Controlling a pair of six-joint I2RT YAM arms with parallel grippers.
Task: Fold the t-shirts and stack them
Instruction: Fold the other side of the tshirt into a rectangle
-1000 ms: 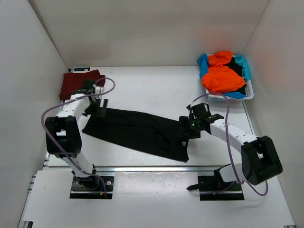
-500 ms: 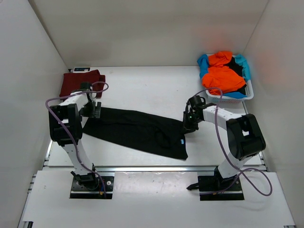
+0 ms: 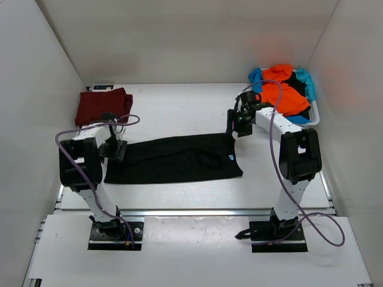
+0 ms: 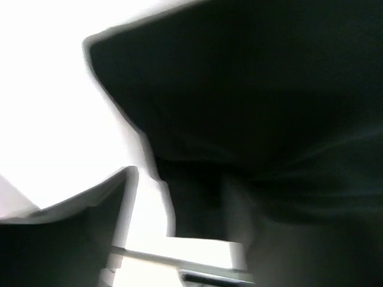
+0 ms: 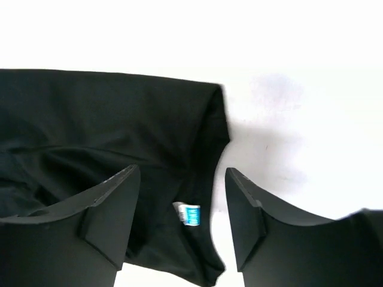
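Well, from above: a dark red cloth t-shirt (image 3: pixel 102 105) lies folded at ten o'clock. A black cloth t-shirt (image 3: pixel 173 159) lies half folded in the middle of the surface (image 3: pixel 179 110). Orange and blue t-shirts (image 3: pixel 280 95) wait in the white plastic basket (image 3: pixel 312 117) at two o'clock. Left wrist: too blurry, so I cannot tell the left tool (image 3: pixel 114 149) grip. Right wrist: the right tool (image 5: pixel 182 172) is spread apart and empty.

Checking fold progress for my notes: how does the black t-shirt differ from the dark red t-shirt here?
The black t-shirt lies spread in a long band across the middle of the table; the dark red t-shirt sits as a compact bundle at its far left corner. The black t-shirt covers far more surface than the dark red t-shirt. Both are plain, single-colour cloth.
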